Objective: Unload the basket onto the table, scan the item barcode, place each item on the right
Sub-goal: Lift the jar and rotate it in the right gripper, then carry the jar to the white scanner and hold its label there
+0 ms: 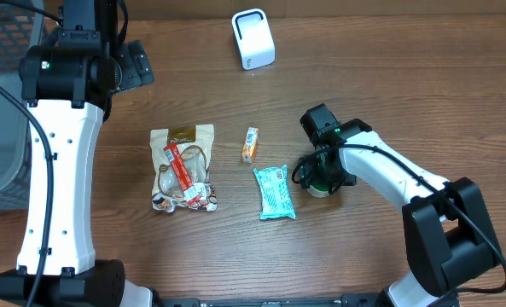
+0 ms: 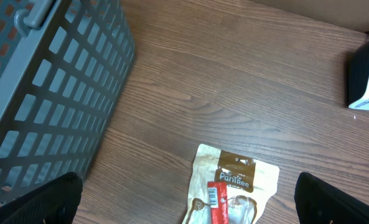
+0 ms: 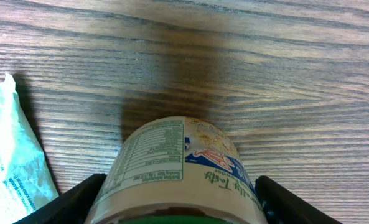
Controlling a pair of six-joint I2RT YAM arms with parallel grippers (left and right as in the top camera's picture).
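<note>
Wood table (image 1: pixel 389 85): cup (image 3: pixel 178 165) sits betw. R gripper (image 3: pixel 179 182) jaws.

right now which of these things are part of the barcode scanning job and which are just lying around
In the job:
- cup, straddled by the right gripper
- white scanner at the far edge

Lying about for now:
- brown pouch
- small orange box
- teal packet
- grey basket
</note>
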